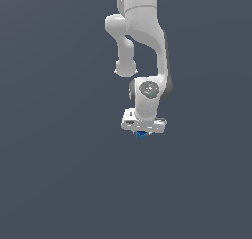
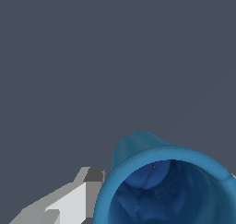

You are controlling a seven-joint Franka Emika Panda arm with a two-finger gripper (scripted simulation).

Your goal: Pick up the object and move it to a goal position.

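The object [image 1: 141,134] is a small bright blue cup that peeks out just under the white hand of my gripper [image 1: 141,133] in the exterior view. In the wrist view the object [image 2: 138,147] fills the space between the fingers, its hollow rim turned toward the camera. One grey-tipped finger [image 2: 76,202] presses against the rim's side. Only a sliver of the other finger shows at the frame edge. My gripper [image 2: 166,184] is shut on the object. Whether the cup rests on the surface or hangs above it cannot be told.
The surroundings are a plain dark grey-blue surface [image 1: 59,174] in both views. The white arm [image 1: 142,31] comes down from the top of the exterior view. No other objects and no goal marker show.
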